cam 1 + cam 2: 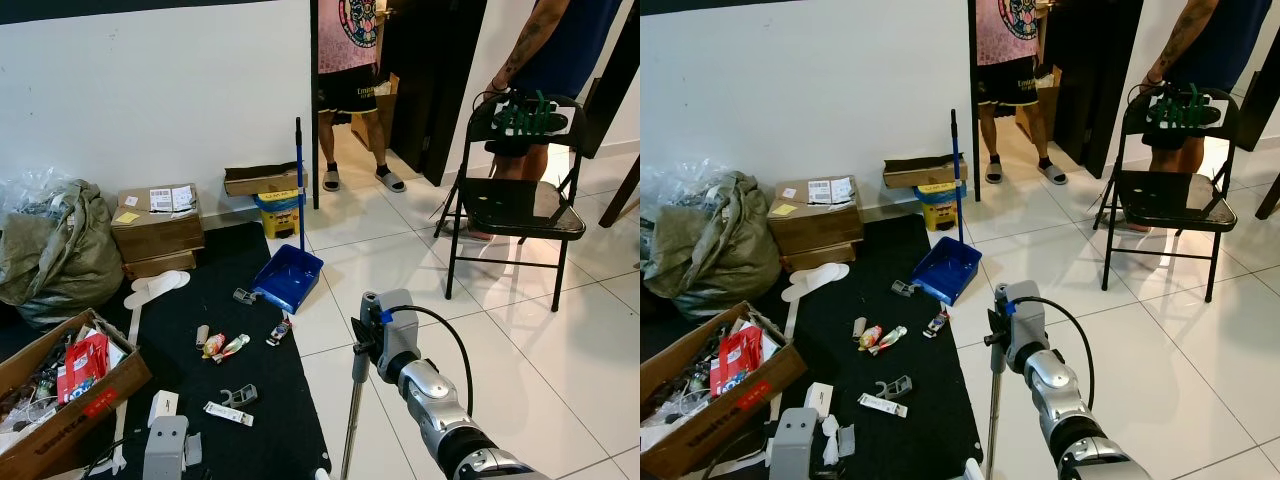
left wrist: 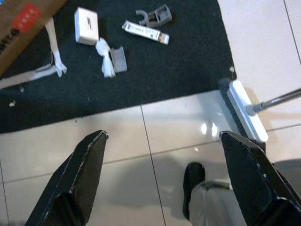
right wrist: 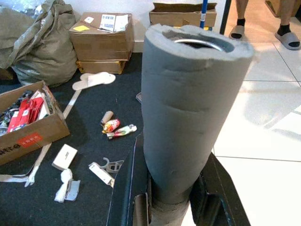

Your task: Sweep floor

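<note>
My right gripper is shut on the grey foam grip at the top of a broom handle, which runs down to a white broom head at the black mat's corner. My left gripper hangs open above the white tiles beside the mat. Several bits of litter lie on the mat: tubes, a white box, a grey clip. A blue dustpan with an upright blue handle rests at the mat's far edge.
A black folding chair stands on the tiles at right. Two people stand near the doorway. Cardboard boxes, a grey sack and a yellow bin line the wall. An open box of clutter sits at lower left.
</note>
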Controlling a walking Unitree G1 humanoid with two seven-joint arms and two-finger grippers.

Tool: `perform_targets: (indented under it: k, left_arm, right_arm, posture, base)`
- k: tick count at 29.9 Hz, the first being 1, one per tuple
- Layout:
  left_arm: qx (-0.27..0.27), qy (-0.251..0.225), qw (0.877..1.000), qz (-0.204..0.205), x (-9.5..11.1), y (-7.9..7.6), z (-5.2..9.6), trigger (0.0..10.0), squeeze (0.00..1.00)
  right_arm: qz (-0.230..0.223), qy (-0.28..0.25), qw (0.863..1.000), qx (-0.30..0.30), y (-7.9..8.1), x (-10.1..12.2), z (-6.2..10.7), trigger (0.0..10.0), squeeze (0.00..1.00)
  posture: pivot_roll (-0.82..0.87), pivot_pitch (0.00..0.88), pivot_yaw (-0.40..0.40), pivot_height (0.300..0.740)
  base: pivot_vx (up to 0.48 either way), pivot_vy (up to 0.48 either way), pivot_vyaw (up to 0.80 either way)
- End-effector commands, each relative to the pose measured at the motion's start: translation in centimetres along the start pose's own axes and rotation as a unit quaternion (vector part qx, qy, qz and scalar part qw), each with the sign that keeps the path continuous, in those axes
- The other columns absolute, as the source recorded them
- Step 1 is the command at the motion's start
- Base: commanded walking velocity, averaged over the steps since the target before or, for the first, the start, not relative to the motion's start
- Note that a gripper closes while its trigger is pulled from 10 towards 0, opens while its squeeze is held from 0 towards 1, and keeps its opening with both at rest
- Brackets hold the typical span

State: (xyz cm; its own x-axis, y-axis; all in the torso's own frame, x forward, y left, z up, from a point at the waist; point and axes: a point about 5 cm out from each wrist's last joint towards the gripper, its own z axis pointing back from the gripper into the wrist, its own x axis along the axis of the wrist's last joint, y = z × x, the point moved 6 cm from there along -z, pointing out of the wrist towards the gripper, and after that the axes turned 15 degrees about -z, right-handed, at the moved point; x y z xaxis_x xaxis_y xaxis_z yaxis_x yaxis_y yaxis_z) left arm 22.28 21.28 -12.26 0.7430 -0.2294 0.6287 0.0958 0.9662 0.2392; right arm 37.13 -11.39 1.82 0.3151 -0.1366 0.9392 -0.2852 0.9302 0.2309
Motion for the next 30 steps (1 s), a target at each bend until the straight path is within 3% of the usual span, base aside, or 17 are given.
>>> perform_targets:
  k: [1, 4, 6, 7, 8, 10, 13, 14, 15, 17, 19, 20, 22, 25, 30]
  left_arm:
    - [0.013, -0.011, 1.0, -0.002, 0.6, 0.6, -0.1, 10.0, 0.0]
    - [0.022, -0.025, 0.999, -0.005, 1.5, 0.8, -0.2, 10.0, 0.0]
    - [0.043, -0.067, 0.997, 0.0, 4.4, 2.0, -0.6, 10.0, 0.0]
    - [0.043, -0.067, 0.997, 0.0, 4.4, 2.0, -0.6, 10.0, 0.0]
    - [0.047, -0.088, 0.995, 0.006, 6.0, 2.6, -0.7, 10.0, 0.0]
    - [0.047, -0.088, 0.995, 0.006, 6.0, 2.6, -0.7, 10.0, 0.0]
    - [0.029, -0.149, 0.988, -0.01, 10.2, 2.6, -0.8, 10.0, 0.0]
    - [0.029, -0.149, 0.988, -0.01, 10.2, 2.6, -0.8, 10.0, 0.0]
    - [0.02, -0.17, 0.985, -0.015, 11.5, 2.2, -0.8, 10.0, 0.0]
    - [0.02, -0.17, 0.985, -0.015, 11.5, 2.2, -0.8, 10.0, 0.0]
    - [-0.003, -0.204, 0.979, -0.015, 13.5, 0.5, -0.5, 10.0, 0.0]
    - [-0.003, -0.204, 0.979, -0.015, 13.5, 0.5, -0.5, 10.0, 0.0]
    - [-0.034, -0.237, 0.971, -0.01, 15.2, -2.1, -0.1, 10.0, 0.0]
    - [-0.046, -0.247, 0.967, -0.028, 15.5, -3.4, 0.1, 10.0, 0.0]
    - [-0.042, -0.236, 0.971, -0.019, 15.0, -3.1, 0.0, 10.0, 0.0]
  right_arm:
    - [-0.001, 0.04, 0.999, -0.002, 0.0, -2.2, 0.5, 10.0, 0.0]
    - [-0.001, 0.04, 0.999, -0.003, 0.0, -2.2, 0.5, 10.0, 0.0]
    - [-0.002, 0.037, 0.999, -0.013, -0.6, -2.0, 0.6, 10.0, 0.0]
    - [-0.002, 0.037, 0.999, -0.013, -0.6, -2.0, 0.6, 10.0, 0.0]
    - [-0.004, 0.037, 0.999, -0.023, -1.2, -1.9, 0.7, 10.0, 0.0]
    - [-0.004, 0.037, 0.999, -0.023, -1.2, -1.9, 0.7, 10.0, 0.0]
    - [-0.002, 0.036, 0.998, -0.047, -3.0, -1.6, 1.3, 10.0, 0.0]
    - [-0.002, 0.036, 0.998, -0.047, -3.0, -1.6, 1.3, 10.0, 0.0]
    - [-0.001, 0.036, 0.998, -0.052, -3.4, -1.5, 1.4, 10.0, 0.0]
    - [-0.001, 0.036, 0.998, -0.052, -3.4, -1.5, 1.4, 10.0, 0.0]
    - [-0.003, 0.035, 0.998, -0.055, -3.5, -1.6, 1.5, 10.0, 0.0]
    - [-0.003, 0.035, 0.998, -0.055, -3.5, -1.6, 1.5, 10.0, 0.0]
    - [-0.004, 0.041, 0.998, -0.043, -2.7, -2.3, 1.5, 10.0, 0.0]
    - [-0.003, 0.048, 0.998, -0.033, -1.9, -2.9, 1.5, 10.0, 0.0]
    - [0.003, 0.053, 0.998, -0.026, -1.6, -3.1, 1.5, 10.0, 0.0]
  posture:
    - [-0.13, 0.0, 0.003, 0.74]
    - [-0.13, 0.0, 0.001, 0.74]
    - [-0.11, 0.0, -0.005, 0.74]
    - [-0.11, 0.0, -0.005, 0.74]
    - [-0.11, 0.0, -0.004, 0.74]
    - [-0.11, 0.0, -0.004, 0.74]
    - [-0.12, 0.0, 0.005, 0.74]
    - [-0.12, 0.0, 0.005, 0.74]
    - [-0.12, 0.0, 0.005, 0.74]
    - [-0.12, 0.0, 0.005, 0.74]
    - [-0.12, 0.0, 0.005, 0.74]
    - [-0.12, 0.0, 0.005, 0.74]
    - [-0.12, 0.0, 0.005, 0.74]
    - [-0.12, 0.0, -0.002, 0.74]
    - [-0.12, 0.0, -0.002, 0.74]
  base:
    - [0.0, 0.0, 0.0]
    - [0.0, 0.0, 0.0]
    - [0.0, 0.0, 0.0]
    - [0.0, 0.0, 0.0]
    - [0.0, 0.0, 0.0]
    - [0.0, 0.0, 0.0]
    - [0.0, 0.0, 0.0]
    - [0.0, 0.0, 0.0]
    - [0.0, 0.0, 0.0]
    - [0.0, 0.0, 0.0]
    - [0.0, 0.0, 0.0]
    - [0.0, 0.0, 0.0]
    - [0.0, 0.0, 0.0]
    - [0.0, 0.0, 0.0]
    - [0.0, 0.0, 0.0]
